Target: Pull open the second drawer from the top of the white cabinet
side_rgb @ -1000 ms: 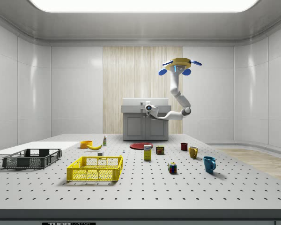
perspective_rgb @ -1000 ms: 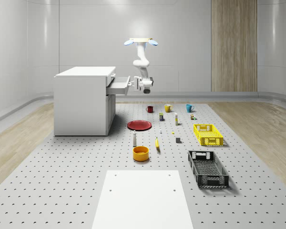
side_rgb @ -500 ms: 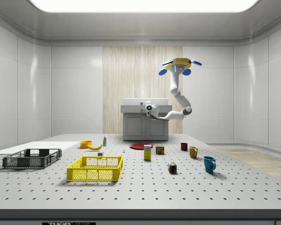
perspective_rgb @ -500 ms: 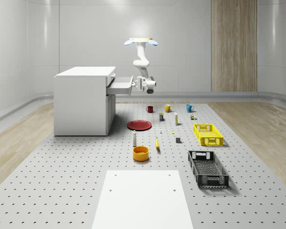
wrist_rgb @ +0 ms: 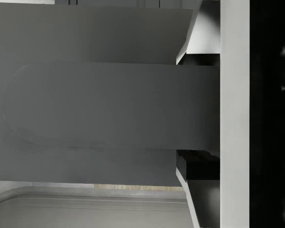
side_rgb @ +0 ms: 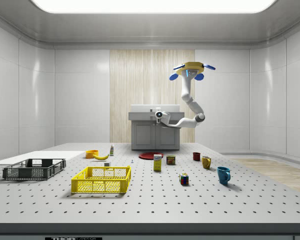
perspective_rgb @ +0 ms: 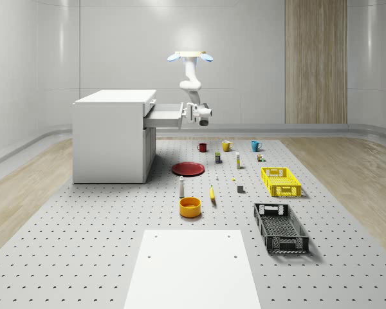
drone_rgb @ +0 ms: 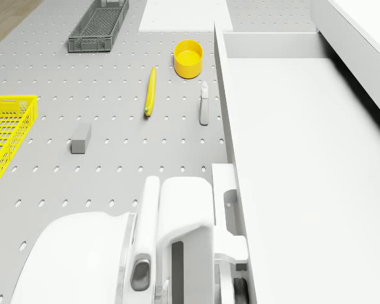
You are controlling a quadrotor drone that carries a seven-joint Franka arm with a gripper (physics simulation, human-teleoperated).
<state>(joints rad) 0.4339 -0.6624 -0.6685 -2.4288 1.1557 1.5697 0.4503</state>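
Observation:
The white cabinet (perspective_rgb: 112, 135) stands at the whole-scene view's left. One of its upper drawers (perspective_rgb: 162, 114) is pulled out toward the right, its white inside (drone_rgb: 304, 158) open to the drone view. My gripper (perspective_rgb: 188, 114) is at the drawer's front, also seen in the side view (side_rgb: 158, 116). In the wrist view the grey rounded handle (wrist_rgb: 109, 107) lies between my two fingers (wrist_rgb: 199, 42), which press on it from both sides. The drone (perspective_rgb: 190, 56) hovers in the air just right of the drawer's front, and the arm hangs down from it.
On the pegboard floor right of the cabinet are a red plate (perspective_rgb: 188, 168), a bottle (perspective_rgb: 182, 187), a banana (perspective_rgb: 212, 193), a yellow bowl (perspective_rgb: 190, 206), three mugs (perspective_rgb: 226, 145), a yellow crate (perspective_rgb: 280, 181) and a black crate (perspective_rgb: 280, 226). A white board (perspective_rgb: 193, 267) lies at the front.
The gripper has moved toward the whole-scene view's right and the drawer has slid farther out with it. The drone has held its place.

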